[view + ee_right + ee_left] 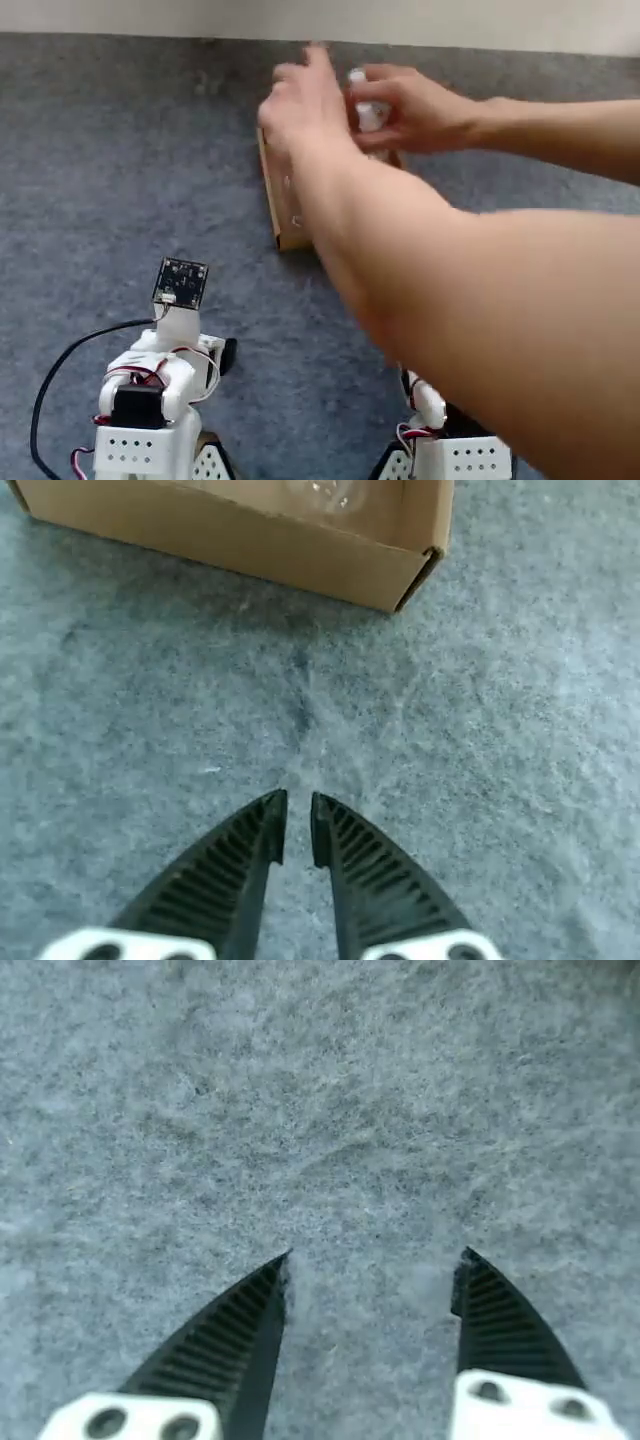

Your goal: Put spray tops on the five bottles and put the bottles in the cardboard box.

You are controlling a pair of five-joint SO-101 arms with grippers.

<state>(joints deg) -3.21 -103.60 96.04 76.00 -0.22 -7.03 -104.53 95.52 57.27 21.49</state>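
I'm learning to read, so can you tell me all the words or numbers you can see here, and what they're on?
None can be read.
cardboard box: plain brown sides, no print showing.
white spray top in the person's hands: too blurred to tell.
small board atop an arm: any marks too small to read.

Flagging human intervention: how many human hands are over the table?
2. One hand hovers above the cardboard box; the other hand, right beside it, holds a white spray top over the box. The near forearm hides part of the table.
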